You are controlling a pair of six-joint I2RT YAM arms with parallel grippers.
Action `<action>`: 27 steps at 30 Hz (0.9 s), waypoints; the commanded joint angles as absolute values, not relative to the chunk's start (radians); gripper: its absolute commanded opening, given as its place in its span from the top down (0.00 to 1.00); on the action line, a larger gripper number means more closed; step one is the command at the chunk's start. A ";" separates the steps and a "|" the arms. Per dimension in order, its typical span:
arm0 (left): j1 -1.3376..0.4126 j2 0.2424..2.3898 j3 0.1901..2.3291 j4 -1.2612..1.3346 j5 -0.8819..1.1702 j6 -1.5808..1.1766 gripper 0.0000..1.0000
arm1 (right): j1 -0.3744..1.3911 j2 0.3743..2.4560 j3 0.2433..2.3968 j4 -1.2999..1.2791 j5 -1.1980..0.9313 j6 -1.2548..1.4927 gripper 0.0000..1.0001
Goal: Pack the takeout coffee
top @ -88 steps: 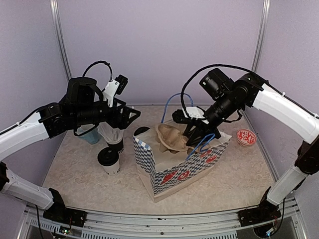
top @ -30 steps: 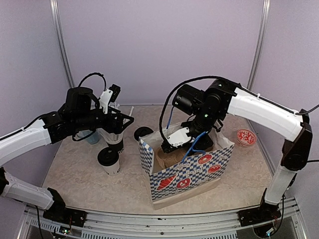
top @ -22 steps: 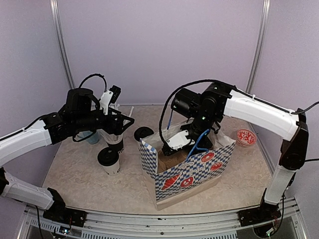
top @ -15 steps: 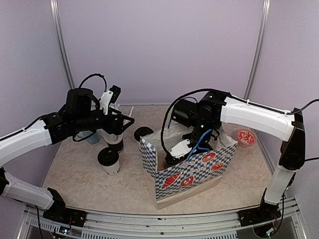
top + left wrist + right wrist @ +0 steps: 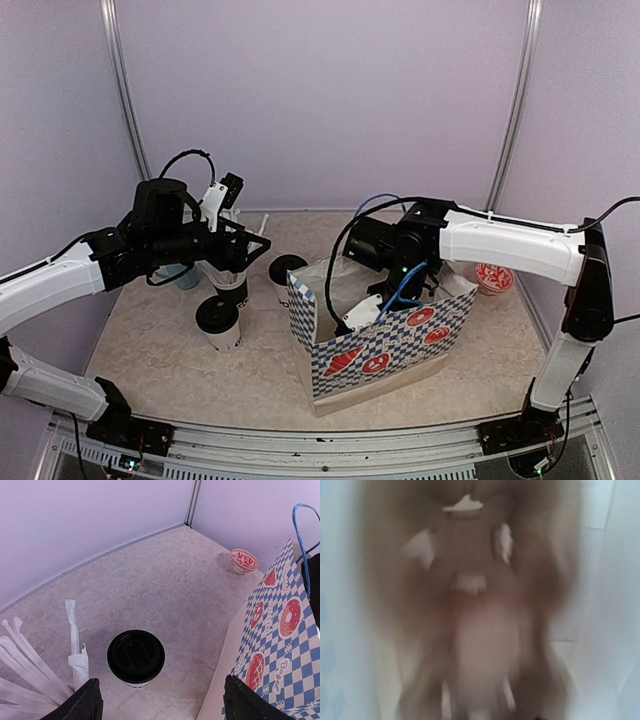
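Quick status from my end, placing everything off the checkered paper bag [image 5: 385,345], which stands open on the table [image 5: 180,370].

My right gripper [image 5: 360,311] is down inside the mouth of the bag, right by the blue handle [image 5: 398,292]. Its wrist cam is just a brown-and-white smear, and it's about half open and still opening, but I honestly can't tell whether it has hold of anything.

The left gripper [image 5: 252,245] hangs well left of the bag, over the black cup of straws [image 5: 230,280]. It's spread wide with nothing in it. In its wrist view the fingers [image 5: 82,702] sit at the bottom corners with a black-lidded coffee cup in view between them.

Both coffees are outside the bag, upright with lids on. The far coffee cup [image 5: 288,268] is just off the bag's back-left corner. The near coffee cup [image 5: 217,322] is further left of the bag, right in front of the straw cup.

There's a little red-and-white bowl [image 5: 493,275] off the bag's right side.
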State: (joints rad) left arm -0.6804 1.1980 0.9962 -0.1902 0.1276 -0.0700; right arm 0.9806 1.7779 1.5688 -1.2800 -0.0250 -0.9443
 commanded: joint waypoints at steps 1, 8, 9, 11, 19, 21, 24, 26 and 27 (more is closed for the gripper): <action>-0.678 1.183 1.003 -0.180 0.139 -0.072 0.18 | 0.974 1.709 1.572 -1.267 -0.047 -0.959 0.47; -0.705 1.188 1.059 -0.229 0.112 -0.069 0.19 | 0.974 1.646 1.623 -1.310 -0.110 -0.969 0.42; -0.712 1.192 1.072 -0.239 0.108 -0.069 0.19 | 0.973 1.637 1.641 -1.321 -0.122 -0.969 0.42; -0.727 1.199 1.098 -0.267 0.101 -0.069 0.20 | 0.965 1.614 1.690 -1.344 -0.158 -0.970 0.42; -0.847 1.240 1.203 -0.372 -0.017 -0.074 0.20 | 0.884 1.531 1.853 -1.356 -0.276 -0.978 0.41; -0.875 1.242 1.220 -0.394 -0.052 -0.086 0.20 | 0.845 1.511 1.869 -1.346 -0.306 -0.976 0.41; -0.901 1.245 1.259 -0.464 -0.108 -0.121 0.20 | 0.773 1.474 1.884 -1.321 -0.370 -0.979 0.42; -0.906 1.254 1.291 -0.540 -0.182 -0.161 0.20 | 0.717 1.447 1.879 -1.291 -0.440 -0.975 0.42; -0.904 1.259 1.309 -0.587 -0.225 -0.191 0.21 | 0.689 1.437 1.872 -1.282 -0.465 -0.973 0.43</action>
State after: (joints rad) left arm -0.8993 1.2438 1.2354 -0.4301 -0.0662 -0.1062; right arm 0.7700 1.4845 1.8645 -1.3239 -0.3260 -0.9771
